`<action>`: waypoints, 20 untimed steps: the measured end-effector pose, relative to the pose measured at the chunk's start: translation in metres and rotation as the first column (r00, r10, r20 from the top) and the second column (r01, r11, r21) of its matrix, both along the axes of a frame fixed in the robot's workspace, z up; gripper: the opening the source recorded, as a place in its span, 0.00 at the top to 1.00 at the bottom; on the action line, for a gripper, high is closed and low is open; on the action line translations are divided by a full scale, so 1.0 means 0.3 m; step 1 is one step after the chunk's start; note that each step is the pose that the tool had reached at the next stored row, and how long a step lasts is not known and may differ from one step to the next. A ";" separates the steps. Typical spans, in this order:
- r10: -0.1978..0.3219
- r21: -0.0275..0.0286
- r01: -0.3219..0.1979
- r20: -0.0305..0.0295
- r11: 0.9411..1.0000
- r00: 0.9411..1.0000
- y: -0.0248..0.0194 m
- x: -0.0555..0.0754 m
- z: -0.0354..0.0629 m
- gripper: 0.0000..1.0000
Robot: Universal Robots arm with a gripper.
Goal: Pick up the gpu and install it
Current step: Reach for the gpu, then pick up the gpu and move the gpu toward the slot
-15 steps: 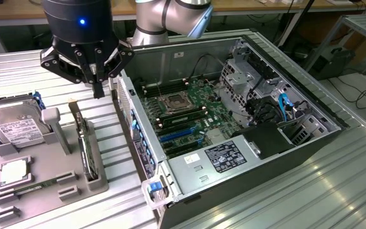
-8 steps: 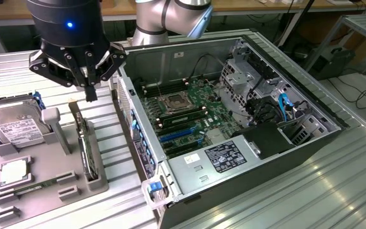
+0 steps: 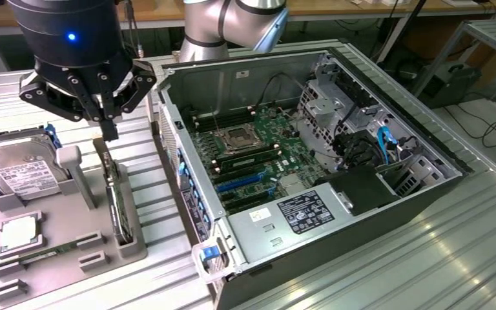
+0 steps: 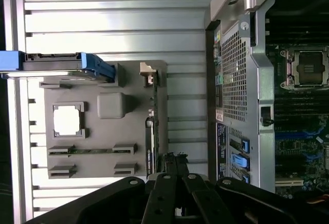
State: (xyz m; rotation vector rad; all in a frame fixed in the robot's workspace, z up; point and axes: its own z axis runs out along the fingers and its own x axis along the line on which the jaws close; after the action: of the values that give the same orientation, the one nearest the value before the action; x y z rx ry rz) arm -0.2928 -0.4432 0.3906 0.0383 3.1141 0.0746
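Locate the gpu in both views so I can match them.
Exterior view: gpu stands on edge in the grey tray, on its side nearest the computer case.
Wrist view: gpu seen edge-on along the tray edge facing the case.
Shared landmark: the square chip lying in the tray.

The thin green circuit-board gpu stands edge-on in the grey plastic holder tray, so its fan side is hidden. The tray runs off the exterior view's lower edge. The silver hard drive with white label is cut by that view's left edge, and its print is too small to read. The black metal claw loses its upper body past the top edge. Whether its tips touch the gpu cannot be told. The open grey computer case is cropped at the bottom.
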 end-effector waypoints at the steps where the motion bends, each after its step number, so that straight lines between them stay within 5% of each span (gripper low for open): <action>1: 0.000 0.000 0.000 0.000 1.000 1.000 0.000 -0.010 -0.001 0.89; 9: 0.000 0.000 0.000 0.000 1.000 1.000 0.000 -0.060 -0.004 0.89; 20: 0.000 0.000 0.000 0.000 1.000 1.000 0.000 -0.062 -0.004 0.89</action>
State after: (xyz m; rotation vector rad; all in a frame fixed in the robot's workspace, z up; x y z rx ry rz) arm -0.3115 -0.4432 0.3893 0.0376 3.1141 0.0746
